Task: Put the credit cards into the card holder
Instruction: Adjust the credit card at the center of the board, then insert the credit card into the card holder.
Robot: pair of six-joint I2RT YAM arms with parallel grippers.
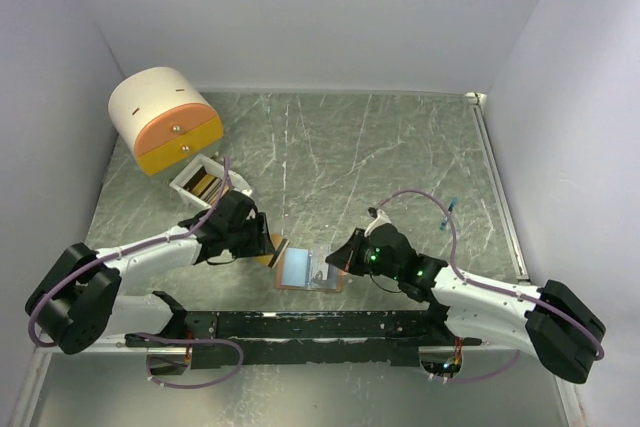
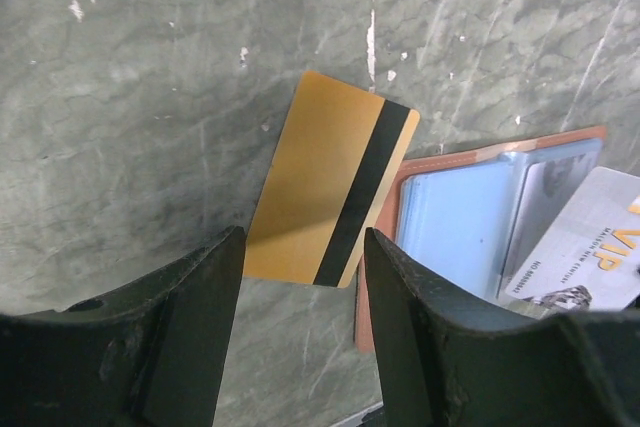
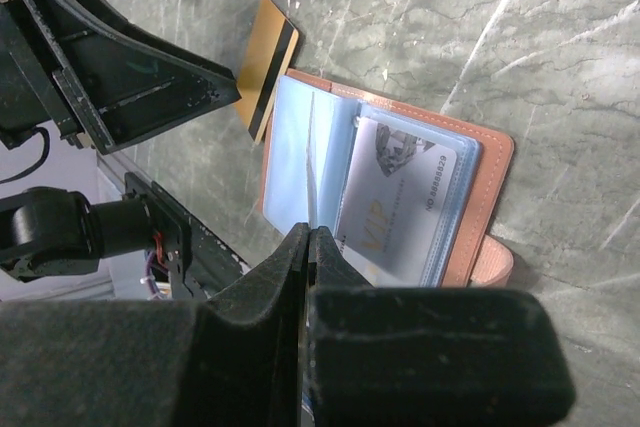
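Observation:
A gold credit card (image 2: pixel 330 177) with a black stripe lies flat on the table, its right edge against the open card holder (image 2: pixel 455 222). My left gripper (image 2: pixel 303 247) hovers open with the card's near end between its fingers. The salmon-brown card holder (image 3: pixel 480 187) lies open, pale blue pockets up, and a silver VIP card (image 3: pixel 400 197) sits in its right pocket. My right gripper (image 3: pixel 311 234) is shut on a thin pale blue pocket leaf at the holder's middle, which stands up edge-on. From above, both grippers (image 1: pixel 268 242) (image 1: pixel 338 265) flank the holder (image 1: pixel 308 269).
A small white open box (image 1: pixel 205 182) with more cards stands just behind the left arm. A round cream-and-orange drawer unit (image 1: pixel 165 119) sits at the back left. The black rail of the arm bases (image 1: pixel 300 325) runs close along the holder's near side.

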